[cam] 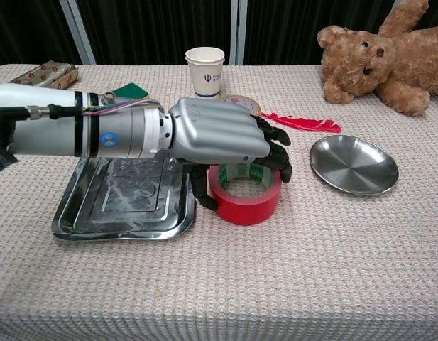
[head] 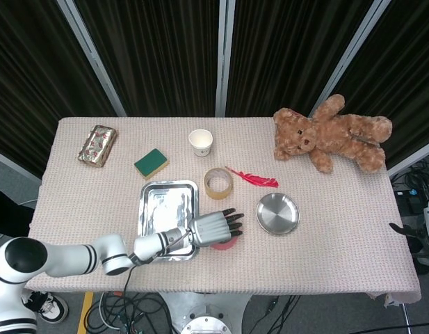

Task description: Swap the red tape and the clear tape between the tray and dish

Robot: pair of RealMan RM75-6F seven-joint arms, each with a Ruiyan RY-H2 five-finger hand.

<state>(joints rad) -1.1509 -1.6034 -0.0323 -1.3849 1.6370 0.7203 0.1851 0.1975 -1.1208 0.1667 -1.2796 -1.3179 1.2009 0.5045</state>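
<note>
My left hand [cam: 222, 138] lies over the red tape [cam: 245, 190], palm down. The fingers [cam: 275, 153] curl down over the far rim of the roll and the thumb [cam: 202, 192] stands against its near-left side — so the hand seems to close around the roll, but I cannot tell for sure if the grip is already firm. The roll is flat on the worktop [cam: 275, 284], just beside the right edge of the tray [cam: 119, 213], between the tray and the dish [cam: 353, 165]. Both the tray and the dish hold nothing.

The clear tape [head: 218, 182] lies on the worktop behind the tray's far right corner, with a red feather [head: 252, 178] just beside it. Farther back stand a paper cup [head: 200, 142] and a green sponge [head: 151, 163], and a wrapped packet [head: 96, 145] lies near the far left corner. A teddy bear [head: 332, 139] lies at the far right.

My right hand [head: 409, 233] shows only at the right edge of the head view, off the worktop — its state I cannot tell.
</note>
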